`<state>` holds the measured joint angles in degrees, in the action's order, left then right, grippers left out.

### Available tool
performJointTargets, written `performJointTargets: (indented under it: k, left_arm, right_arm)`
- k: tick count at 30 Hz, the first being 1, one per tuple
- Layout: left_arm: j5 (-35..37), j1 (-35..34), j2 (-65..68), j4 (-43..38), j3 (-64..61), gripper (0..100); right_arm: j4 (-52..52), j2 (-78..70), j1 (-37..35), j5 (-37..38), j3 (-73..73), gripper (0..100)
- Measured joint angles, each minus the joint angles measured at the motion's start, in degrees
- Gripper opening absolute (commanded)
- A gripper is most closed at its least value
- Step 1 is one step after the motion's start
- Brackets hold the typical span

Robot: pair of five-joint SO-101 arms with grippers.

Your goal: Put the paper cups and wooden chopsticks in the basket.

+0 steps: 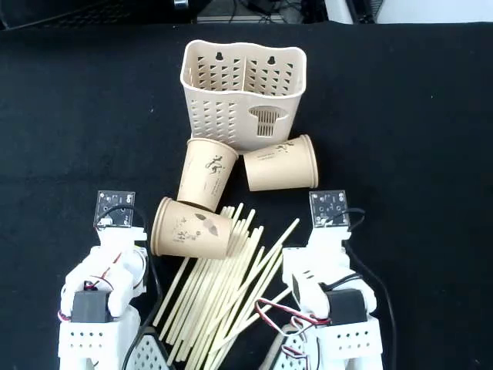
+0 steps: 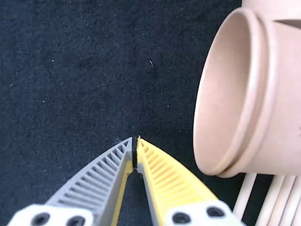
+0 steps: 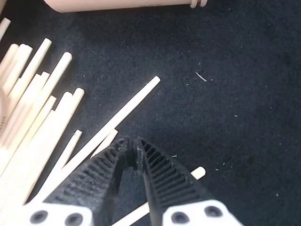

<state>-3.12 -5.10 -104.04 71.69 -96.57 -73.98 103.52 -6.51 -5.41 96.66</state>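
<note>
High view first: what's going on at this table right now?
Nothing is being handled. Three paper cups lie on their sides on the black table just outside the basket, with the wooden chopsticks in a loose pile next to them. The left end effector and right end effector are both shut, holding nothing.

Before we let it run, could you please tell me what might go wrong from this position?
1. The nearest cup lies on its side touching the chopsticks, so a nudge may roll it.
2. The chopsticks overlap in a loose fan; the right tool, shut over them, might scatter them or lift several.
3. The middle cup and third cup lie close before the basket; pushing them could shift it.
</note>
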Motion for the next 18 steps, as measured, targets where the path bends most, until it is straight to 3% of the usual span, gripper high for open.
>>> performJointTargets:
  k: [18]
  left_arm:
    - [0.0, 0.0, 0.0, 0.0, 0.0, 3]
  right_arm:
    - [2.7, 0.0, 0.0, 0.0, 0.0, 1.5]
